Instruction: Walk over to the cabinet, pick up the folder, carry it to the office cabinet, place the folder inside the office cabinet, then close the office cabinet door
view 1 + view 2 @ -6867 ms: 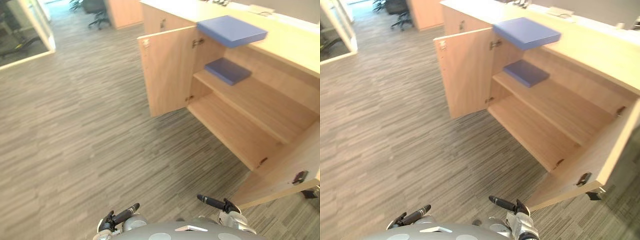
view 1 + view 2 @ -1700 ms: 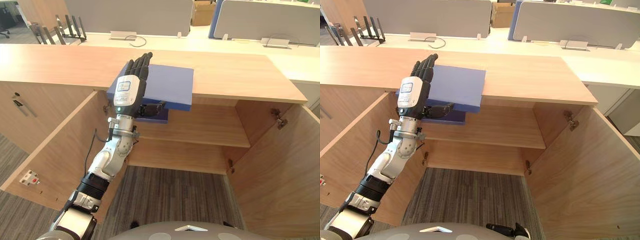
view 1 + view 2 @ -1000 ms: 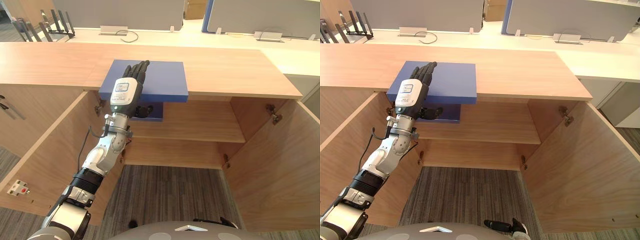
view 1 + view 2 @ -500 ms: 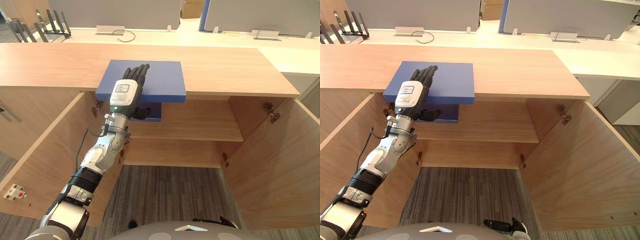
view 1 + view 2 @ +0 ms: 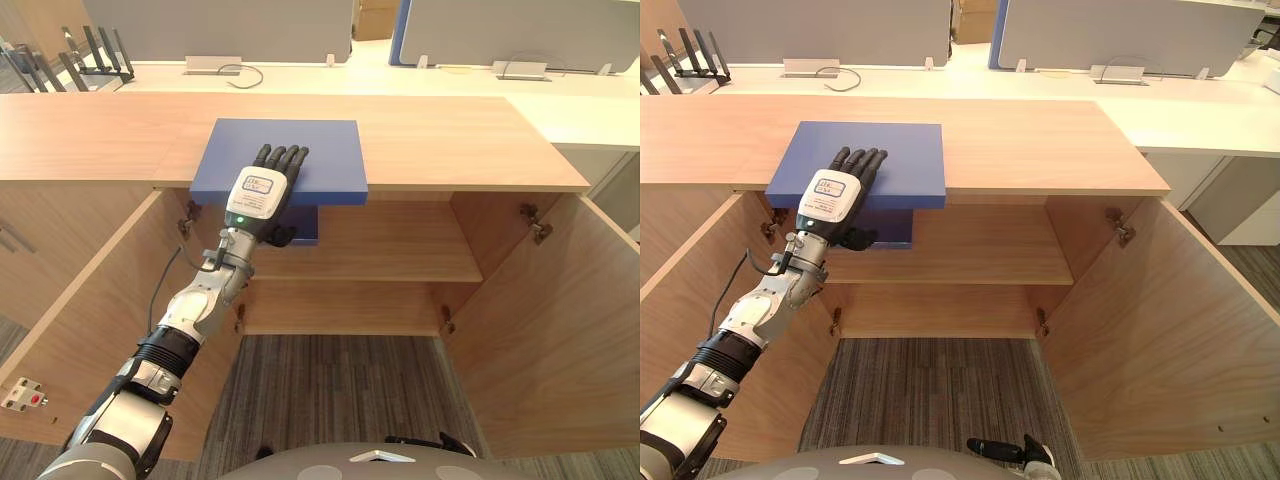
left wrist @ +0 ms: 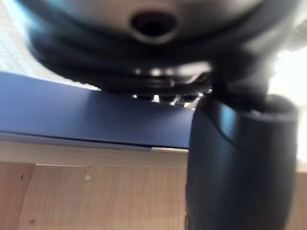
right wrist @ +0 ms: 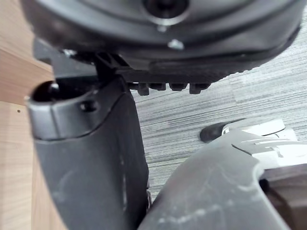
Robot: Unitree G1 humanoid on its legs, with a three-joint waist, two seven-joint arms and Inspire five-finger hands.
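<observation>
A blue folder (image 5: 325, 150) lies flat on the wooden cabinet top (image 5: 450, 140), its near edge overhanging the open cabinet. My left hand (image 5: 258, 195) rests on the folder's near part with straight fingers (image 5: 865, 160) on top and the thumb (image 5: 283, 236) hanging open below the overhanging edge, not pinching it yet. In the left wrist view the folder's edge (image 6: 72, 112) runs between the palm and the thumb (image 6: 235, 158). My right hand (image 5: 1002, 450) hangs low by my body over the carpet, fingers relaxed, holding nothing.
Both cabinet doors stand open: the left door (image 5: 80, 320) and the right door (image 5: 560, 330). A second blue folder (image 5: 308, 222) lies on the upper shelf (image 5: 400, 250). Behind the cabinet is a white desk with grey dividers (image 5: 220, 20) and a file rack (image 5: 85, 45).
My left hand has stayed in about the same place on the folder's near part. The camera has shifted slightly. The right hand stays low.
</observation>
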